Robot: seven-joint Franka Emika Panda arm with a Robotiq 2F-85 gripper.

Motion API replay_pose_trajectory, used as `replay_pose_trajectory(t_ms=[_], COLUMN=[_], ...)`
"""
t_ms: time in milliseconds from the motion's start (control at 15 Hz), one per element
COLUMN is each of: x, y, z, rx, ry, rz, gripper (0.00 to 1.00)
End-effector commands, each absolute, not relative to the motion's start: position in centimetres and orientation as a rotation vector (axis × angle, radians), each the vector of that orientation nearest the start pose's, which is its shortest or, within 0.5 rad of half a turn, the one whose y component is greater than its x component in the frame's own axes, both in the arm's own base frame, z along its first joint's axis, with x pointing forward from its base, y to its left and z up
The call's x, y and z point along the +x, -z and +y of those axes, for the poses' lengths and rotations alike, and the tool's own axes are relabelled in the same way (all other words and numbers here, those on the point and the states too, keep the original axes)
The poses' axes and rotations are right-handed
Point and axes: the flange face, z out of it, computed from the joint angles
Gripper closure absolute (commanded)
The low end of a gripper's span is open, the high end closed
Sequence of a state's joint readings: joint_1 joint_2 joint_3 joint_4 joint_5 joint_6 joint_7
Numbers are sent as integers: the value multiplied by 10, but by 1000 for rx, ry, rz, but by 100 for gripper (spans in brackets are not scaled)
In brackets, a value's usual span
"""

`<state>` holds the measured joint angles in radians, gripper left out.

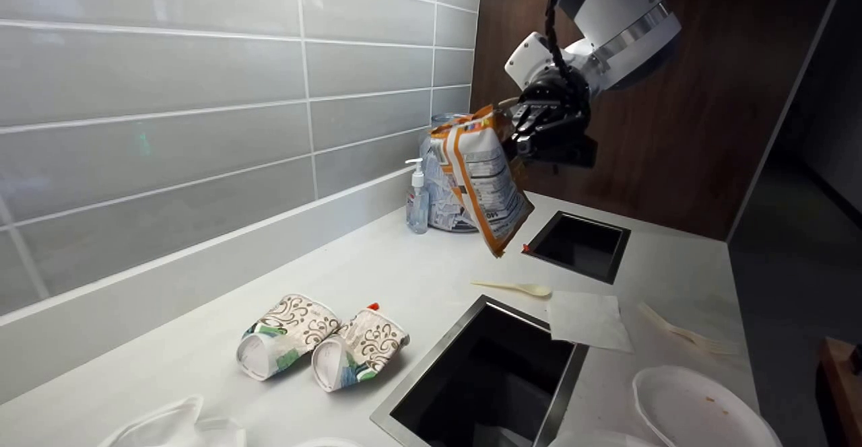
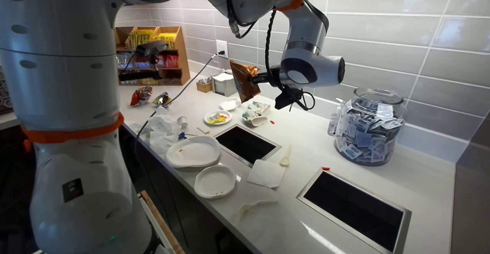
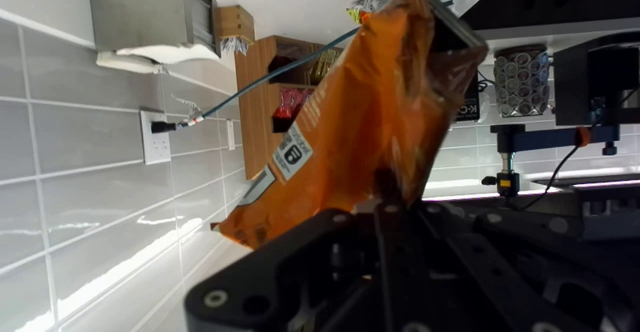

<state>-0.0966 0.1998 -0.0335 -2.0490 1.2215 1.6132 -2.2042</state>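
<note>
Your pincer (image 2: pixel 253 79) was clamped on the orange bag (image 2: pixel 245 82), pinching it at one side so that it hung in the air above the bench (image 1: pixel 363 265). In an exterior view you had the bag tilted, with its white printed panel showing and a corner pointing down. In the wrist view its shiny orange face spread out ahead of the grip, and its folds hid part of the hold from you.

In an exterior view you had the glass jar (image 2: pixel 377 103) of small packets (image 2: pixel 363 137) behind the bag, with a pump bottle (image 1: pixel 417 204) just beside it. Lower on the bench, two crumpled paper cups (image 1: pixel 289 332) lay on their sides near a metal-framed opening (image 1: pixel 433 357). Beyond that frame you had a spoon (image 2: pixel 285 159) just beside a square napkin (image 1: pixel 589 319), and a fork (image 1: pixel 687 332) near the napkin. White plates (image 2: pixel 199 152) lay close to the bench's edge, and a wooden rack (image 2: pixel 184 61) stood well apart from them.
</note>
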Motion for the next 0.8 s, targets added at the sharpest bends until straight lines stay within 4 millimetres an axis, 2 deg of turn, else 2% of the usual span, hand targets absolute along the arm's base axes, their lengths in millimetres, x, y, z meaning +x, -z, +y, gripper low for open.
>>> replay_pose_trajectory(t_ms=[0, 67, 200, 267, 333, 467, 533, 600, 667, 733], x=[543, 544, 544, 544, 545, 546, 547, 548, 547, 547], y=[-364, -361, -364, -362, -357, -358, -354, -352, -355, -357], z=[25, 21, 24, 25, 21, 24, 22, 22, 26, 29], rx=[-1424, -1548, -1426, -1430, -1594, -1527, -1662, -1668, -1577, -1568], ry=[952, 886, 946, 944, 859, 875, 817, 807, 838, 847], rz=[-1376, -1386, -1319, -1298, -1357, -1302, -1340, -1317, -1312, -1316], gripper=[100, 100, 100, 100, 100, 100, 100, 100, 100, 100])
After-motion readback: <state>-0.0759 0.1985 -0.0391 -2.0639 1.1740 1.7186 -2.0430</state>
